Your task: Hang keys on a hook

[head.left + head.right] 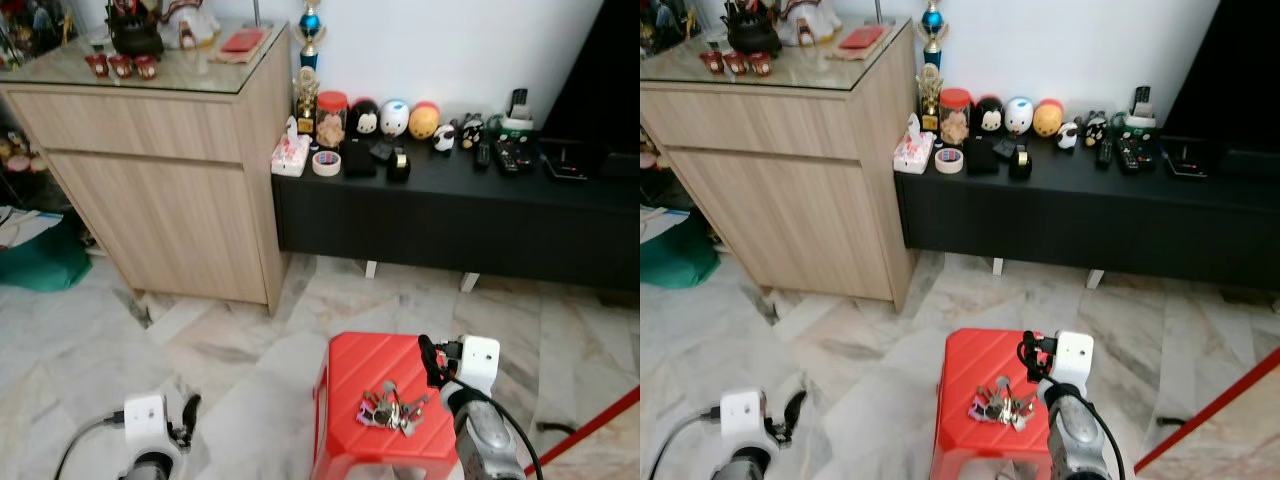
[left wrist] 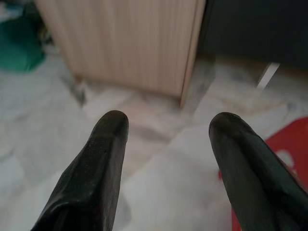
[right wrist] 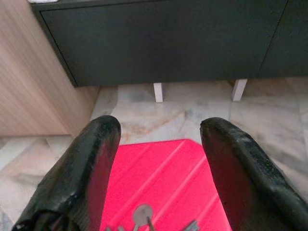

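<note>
Keys: a bunch of silver metal keys (image 1: 389, 409) lay on top of the red plastic stool (image 1: 350, 395), near its middle. Right gripper (image 3: 159, 139) hovered just above and beside the bunch, fingers spread apart, gripping nothing. Left gripper (image 2: 166, 125) hung low over the grey-veined marble floor (image 1: 230, 350), well apart from the stool, fingers also apart. Behind stood a light wooden cabinet (image 1: 160, 180) and a long black low console (image 1: 450, 215).

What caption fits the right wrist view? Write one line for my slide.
Right gripper, jaws open, poised above the keys lying on the red stool, black cabinet beyond.
</note>
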`<state>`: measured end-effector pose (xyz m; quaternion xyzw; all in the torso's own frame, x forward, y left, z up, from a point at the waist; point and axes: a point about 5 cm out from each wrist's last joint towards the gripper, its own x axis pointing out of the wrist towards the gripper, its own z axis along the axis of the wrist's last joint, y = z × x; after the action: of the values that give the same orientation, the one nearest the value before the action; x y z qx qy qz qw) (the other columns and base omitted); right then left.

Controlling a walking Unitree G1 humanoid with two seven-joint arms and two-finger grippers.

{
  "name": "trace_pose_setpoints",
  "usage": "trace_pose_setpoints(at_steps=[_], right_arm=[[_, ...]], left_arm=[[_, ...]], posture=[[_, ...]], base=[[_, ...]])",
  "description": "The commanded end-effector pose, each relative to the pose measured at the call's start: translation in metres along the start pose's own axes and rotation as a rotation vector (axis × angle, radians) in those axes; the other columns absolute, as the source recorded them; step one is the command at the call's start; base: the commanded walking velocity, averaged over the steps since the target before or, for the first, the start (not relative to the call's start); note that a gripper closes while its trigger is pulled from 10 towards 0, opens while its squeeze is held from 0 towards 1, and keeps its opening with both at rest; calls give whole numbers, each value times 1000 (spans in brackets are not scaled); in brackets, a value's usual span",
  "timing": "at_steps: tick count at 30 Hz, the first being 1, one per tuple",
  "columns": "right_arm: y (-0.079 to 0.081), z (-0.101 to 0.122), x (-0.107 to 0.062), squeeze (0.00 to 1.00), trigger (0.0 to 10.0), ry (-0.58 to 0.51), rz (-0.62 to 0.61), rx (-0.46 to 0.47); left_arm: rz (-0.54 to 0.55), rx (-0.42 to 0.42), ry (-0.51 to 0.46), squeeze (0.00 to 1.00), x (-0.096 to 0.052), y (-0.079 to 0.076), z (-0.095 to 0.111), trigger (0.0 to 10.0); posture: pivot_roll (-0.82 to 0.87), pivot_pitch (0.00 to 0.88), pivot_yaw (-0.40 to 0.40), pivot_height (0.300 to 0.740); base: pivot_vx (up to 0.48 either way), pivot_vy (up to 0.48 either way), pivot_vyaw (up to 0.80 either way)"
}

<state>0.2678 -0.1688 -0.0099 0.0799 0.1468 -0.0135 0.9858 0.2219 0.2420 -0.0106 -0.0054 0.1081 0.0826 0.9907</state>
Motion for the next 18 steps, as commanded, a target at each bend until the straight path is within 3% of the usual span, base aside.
trace_pose_setpoints(at_steps=[1,6,11,18], right_arm=[[0,3,-1,0,10000,-32,0,3],[2,2,-5,0,10000,-64,-16,27],[7,-4,-9,0,10000,-49,4,-7],[7,-6,-6,0,10000,-1,2,2]], left_arm=[[-6,0,-31,0,-3,-3,1,10000],[-31,15,-168,0,-5,-9,21,10000],[-75,2,-191,0,-4,-21,26,10000],[-84,-12,-173,0,-3,-24,25,10000]], posture=[[60,36,-34,740],[63,27,-34,740],[65,23,-34,740],[53,11,-31,730]], base=[[0,0,0],[0,0,0],[0,0,0],[0,0,0]])
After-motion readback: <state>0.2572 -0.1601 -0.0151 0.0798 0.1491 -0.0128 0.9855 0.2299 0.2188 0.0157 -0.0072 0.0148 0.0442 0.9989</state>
